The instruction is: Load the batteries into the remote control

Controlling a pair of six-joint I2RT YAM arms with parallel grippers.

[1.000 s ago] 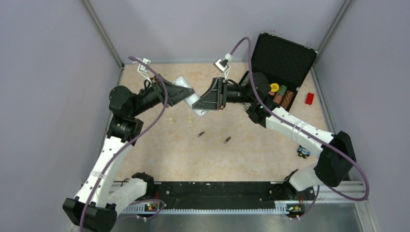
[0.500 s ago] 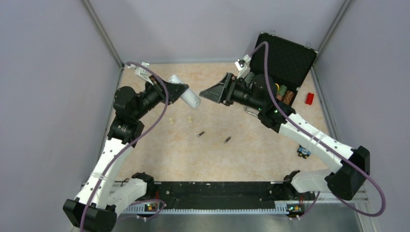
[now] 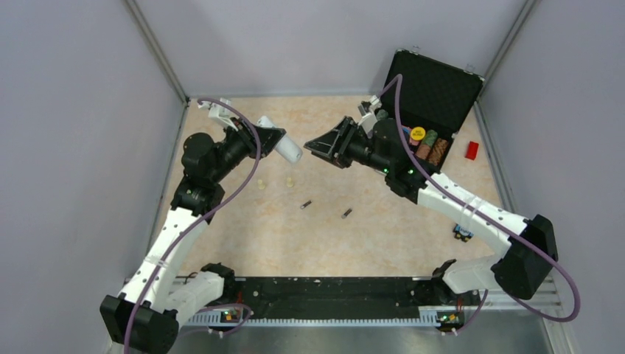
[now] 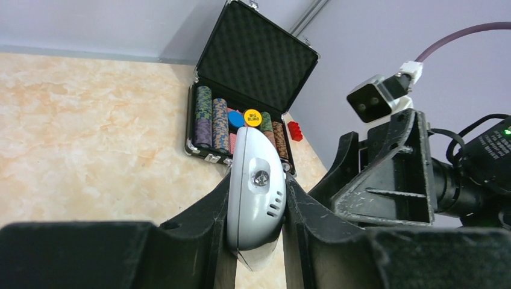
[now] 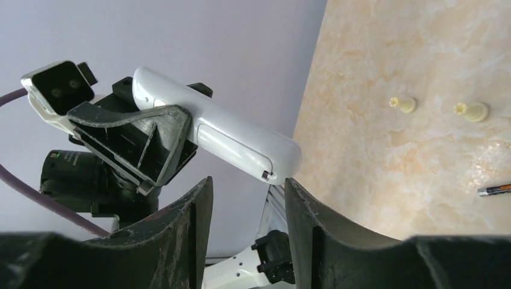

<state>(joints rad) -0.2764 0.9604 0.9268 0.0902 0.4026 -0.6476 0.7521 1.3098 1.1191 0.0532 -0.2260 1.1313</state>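
Observation:
My left gripper [image 3: 276,140] is shut on the white remote control [image 3: 286,149] and holds it in the air above the far left of the table, free end pointing right. In the left wrist view the remote [image 4: 257,180] sits end-on between the fingers of the left gripper [image 4: 258,183]. My right gripper [image 3: 312,143] is open and empty, facing the remote's free end with a small gap. In the right wrist view the remote [image 5: 232,139] shows its back panel just beyond the right gripper [image 5: 248,183]. Two dark batteries [image 3: 306,205] [image 3: 346,214] lie on the table; one [image 5: 495,190] shows in the right wrist view.
Two cream pegs [image 3: 260,184] [image 3: 290,181] stand on the table left of the batteries. An open black case [image 3: 431,87] with poker chips [image 3: 425,144] stands at the far right, with a red block [image 3: 472,150] beside it. A small blue-black object [image 3: 463,232] lies at the right.
The two grippers met at the remote a second ago. The right gripper has since drawn back to the right and is open; the left gripper has pulled the remote back left and lower.

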